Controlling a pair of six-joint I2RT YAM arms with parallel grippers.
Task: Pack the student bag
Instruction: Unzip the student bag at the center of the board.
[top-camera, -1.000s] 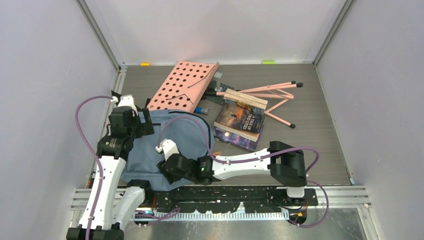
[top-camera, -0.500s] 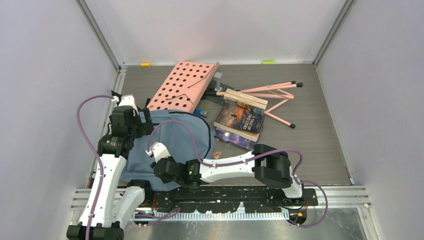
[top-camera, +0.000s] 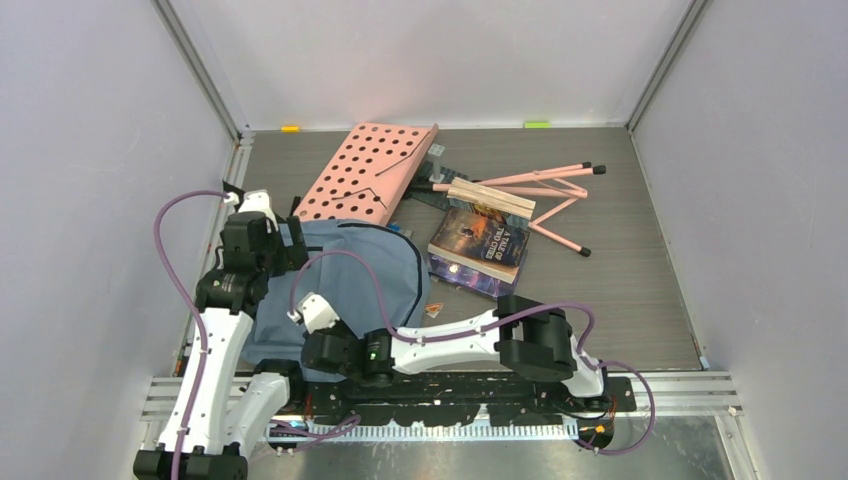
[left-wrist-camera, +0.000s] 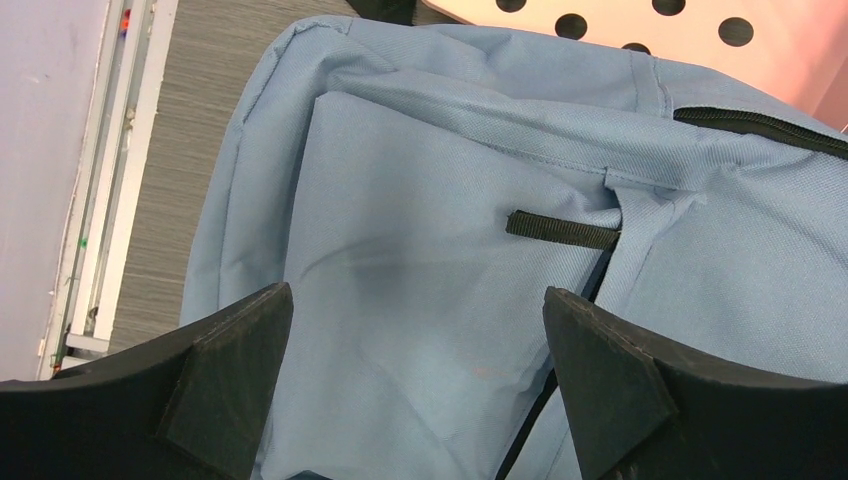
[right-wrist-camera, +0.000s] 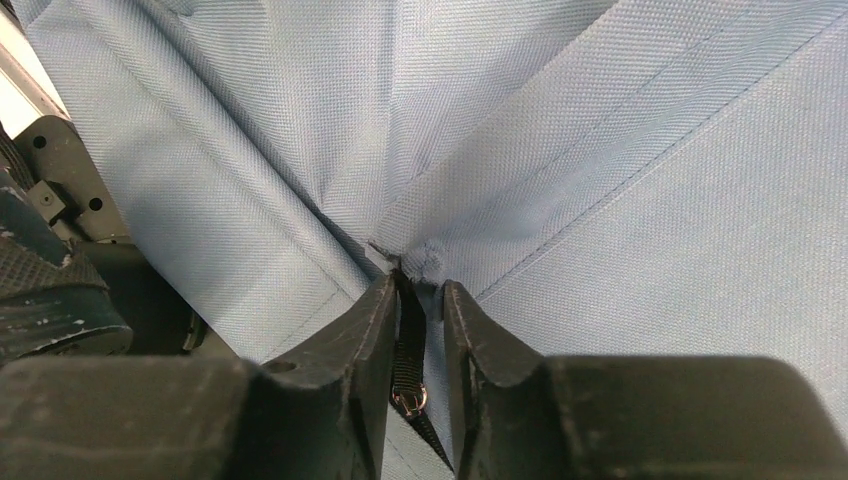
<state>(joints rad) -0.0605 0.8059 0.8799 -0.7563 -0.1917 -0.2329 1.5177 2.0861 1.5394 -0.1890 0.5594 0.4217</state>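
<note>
**Left and right jaws at the bag, top and wrist views.**

- **Left jaws.** The left gripper (left-wrist-camera: 415, 300) is spread fully wide and is held just above the bag (left-wrist-camera: 400, 200). Nothing is grasped, and no contact with the fabric can be made out. A short black webbing loop (left-wrist-camera: 562, 230) is seen beyond the fingertips.
- **Right jaws.** The right gripper (right-wrist-camera: 415, 285) is set at the near edge of the bag and narrowed to a slit. A black zip pull (right-wrist-camera: 408, 350) is enclosed between the fingers (right-wrist-camera: 360, 340), where two fabric seams meet. Whether the pull is pinched tight or only bracketed cannot be told.
- **Bag.** The bag (top-camera: 350, 280) is laid flat on the near left part of the worktop (top-camera: 620, 260), between the two arms. Its long axis is seen to run from the near left toward the far right. The black zip-trimmed edge is turned to the far and right sides, toward the books (top-camera: 480, 245). The far end is lying against the pink board (top-camera: 370, 175).
</note>
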